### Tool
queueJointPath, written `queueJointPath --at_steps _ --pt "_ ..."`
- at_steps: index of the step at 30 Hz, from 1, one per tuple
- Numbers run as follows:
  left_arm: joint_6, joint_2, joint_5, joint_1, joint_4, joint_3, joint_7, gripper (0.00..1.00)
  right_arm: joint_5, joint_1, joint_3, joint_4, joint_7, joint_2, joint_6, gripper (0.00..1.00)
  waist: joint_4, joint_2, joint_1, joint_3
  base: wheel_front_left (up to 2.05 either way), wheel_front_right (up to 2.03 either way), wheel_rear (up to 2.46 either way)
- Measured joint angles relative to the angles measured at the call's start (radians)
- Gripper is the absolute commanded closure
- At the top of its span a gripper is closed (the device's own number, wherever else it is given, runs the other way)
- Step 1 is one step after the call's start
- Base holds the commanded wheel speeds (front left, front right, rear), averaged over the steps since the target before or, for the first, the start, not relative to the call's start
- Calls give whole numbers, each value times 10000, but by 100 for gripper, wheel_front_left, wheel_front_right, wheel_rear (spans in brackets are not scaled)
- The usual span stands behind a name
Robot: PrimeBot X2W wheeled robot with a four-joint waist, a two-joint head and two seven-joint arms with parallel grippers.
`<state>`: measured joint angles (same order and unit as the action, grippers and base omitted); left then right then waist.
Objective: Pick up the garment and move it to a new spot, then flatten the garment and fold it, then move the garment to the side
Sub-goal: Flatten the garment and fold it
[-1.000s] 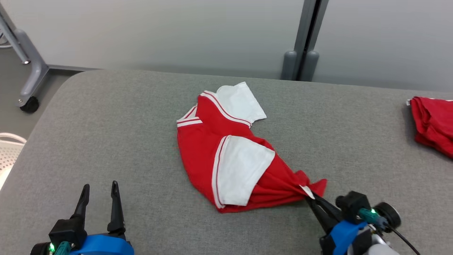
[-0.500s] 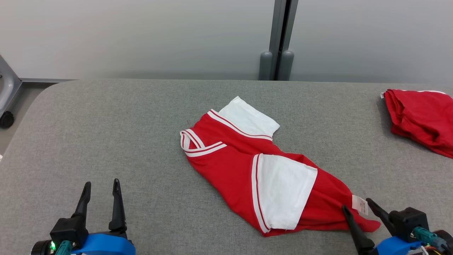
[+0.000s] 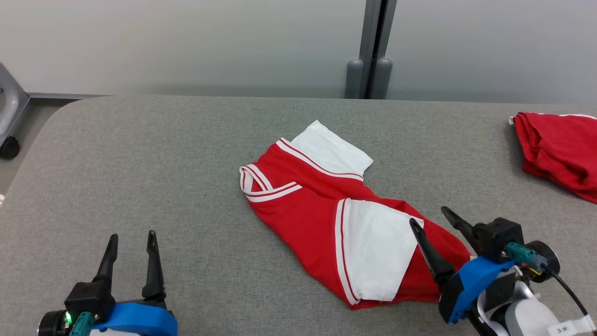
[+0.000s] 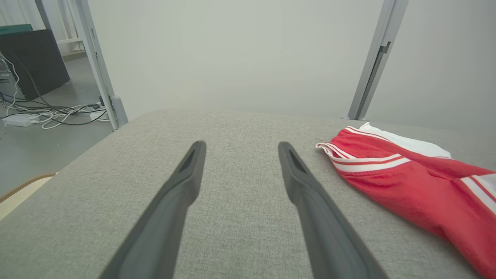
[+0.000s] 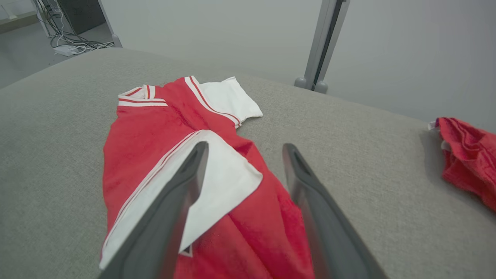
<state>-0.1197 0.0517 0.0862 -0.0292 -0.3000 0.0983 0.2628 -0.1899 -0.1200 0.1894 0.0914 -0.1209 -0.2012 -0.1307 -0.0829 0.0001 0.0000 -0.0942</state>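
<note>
The garment (image 3: 308, 205), a red shirt with white sleeves and white-striped trim, lies crumpled and folded over itself in the middle of the grey table (image 3: 163, 177). It also shows in the right wrist view (image 5: 155, 131) and at the right of the left wrist view (image 4: 407, 182). My right gripper (image 3: 429, 215) hovers open over the shirt's lower right end, holding nothing. In its own view (image 5: 244, 149) the fingers straddle the white sleeve from above. My left gripper (image 3: 131, 238) stands open at the table's near left, well clear of the shirt, with bare table between its fingers (image 4: 240, 147).
A second red cloth (image 3: 559, 149) lies bunched at the table's right edge, also seen in the right wrist view (image 5: 469, 155). A grey post (image 3: 371, 51) stands behind the far edge. A wheeled frame foot (image 3: 9, 140) and floor cables (image 4: 54, 112) are off the left end.
My right gripper opened and let go of the shirt's lower corner, then rose above it. The shirt now rests on the table. The head camera also shifted. The left gripper stayed put.
</note>
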Motion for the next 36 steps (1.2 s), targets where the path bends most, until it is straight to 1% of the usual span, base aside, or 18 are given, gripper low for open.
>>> queueJointPath --at_steps 3,7,8,10,11,18,22,25,27,30,33,36 --pt "-15 2 -12 -177 -8 -86 0 0 -50 -623 182 813 169 -50 2 0 -129 0 1 -88 0 0 0" --pt "-36 2 2 -310 -61 -130 0 0 -92 -958 410 1893 449 -153 2 0 -306 0 0 -258 0 0 0" --pt "-38 2 4 -352 -65 -138 0 0 -153 -1053 468 2136 537 -159 0 32 -343 0 0 -305 0 0 0" --pt "-40 0 17 -359 -104 -136 0 0 -196 -1251 548 2560 746 -151 2 86 -405 0 1 -394 0 0 0" --pt "-40 2 17 -361 -121 -130 0 0 -196 -1336 602 2708 857 -150 2 100 -439 1 1 -424 0 0 0" --pt "-44 10 17 -382 -173 -59 0 0 -130 -1418 1049 3049 1785 23 2 100 -490 0 0 -317 0 0 0" --pt "-44 8 4 -335 -184 -31 0 0 -100 -1396 1308 2545 2104 174 2 100 -457 0 0 -155 0 0 0" --pt "-46 10 2 -334 -182 -27 0 0 -107 -1408 1785 1942 2192 374 2 100 -486 0 0 -54 0 0 0" --pt "-46 10 0 -321 -173 -23 0 0 -119 -1434 2422 1607 2171 516 2 100 -511 0 0 -9 0 0 0" --pt "-59 10 -8 -269 -174 -35 0 0 -336 -1427 3396 1438 2025 803 0 100 -606 0 -1 28 0 0 0" --pt "-59 6 4 -225 -171 -36 0 0 -431 -1383 4491 1707 1956 920 2 100 -685 0 0 45 0 0 0" --pt "-61 4 21 -176 -186 -29 0 0 -851 -1167 5630 2245 2010 1114 2 100 -747 0 -1 52 0 0 0"
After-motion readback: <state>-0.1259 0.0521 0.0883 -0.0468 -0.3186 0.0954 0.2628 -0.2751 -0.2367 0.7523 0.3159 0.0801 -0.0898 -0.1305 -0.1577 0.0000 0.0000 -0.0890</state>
